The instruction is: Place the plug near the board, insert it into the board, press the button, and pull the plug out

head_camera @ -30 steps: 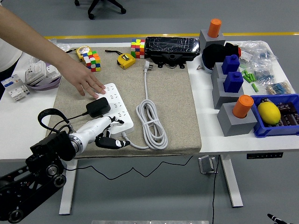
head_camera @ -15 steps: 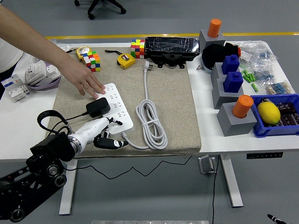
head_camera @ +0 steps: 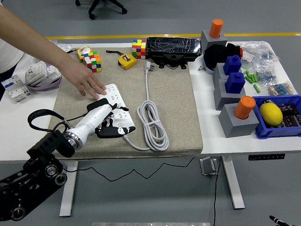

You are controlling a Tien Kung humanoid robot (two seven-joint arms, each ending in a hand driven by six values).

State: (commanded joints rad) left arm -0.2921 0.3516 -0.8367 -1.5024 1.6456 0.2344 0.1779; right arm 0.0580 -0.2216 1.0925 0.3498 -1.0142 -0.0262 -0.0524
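The white power strip (head_camera: 118, 100) lies on the tan mat (head_camera: 174, 99), left of centre. My left hand (head_camera: 113, 128) lies on top of the strip's near half, right where the black plug sits, and partly hides the plug. The plug's black top and thin black cable (head_camera: 70, 120) show, the cable running off to the left. A person's hand (head_camera: 88, 82) reaches in from the upper left and presses flat on the strip's far end. My right arm is out of view.
The strip's coiled white cord (head_camera: 151, 120) lies right of it on the mat. Colour cubes (head_camera: 94, 61), tape measures (head_camera: 126, 60) and a black case (head_camera: 173, 48) stand at the back. Grey blocks with orange and blue pegs (head_camera: 237, 110) and a blue bin (head_camera: 282, 117) stand on the right.
My left hand has moved up and forward from the mat's near edge onto the power strip, partly covering the black plug. The person's hand has stayed on the strip's far end.
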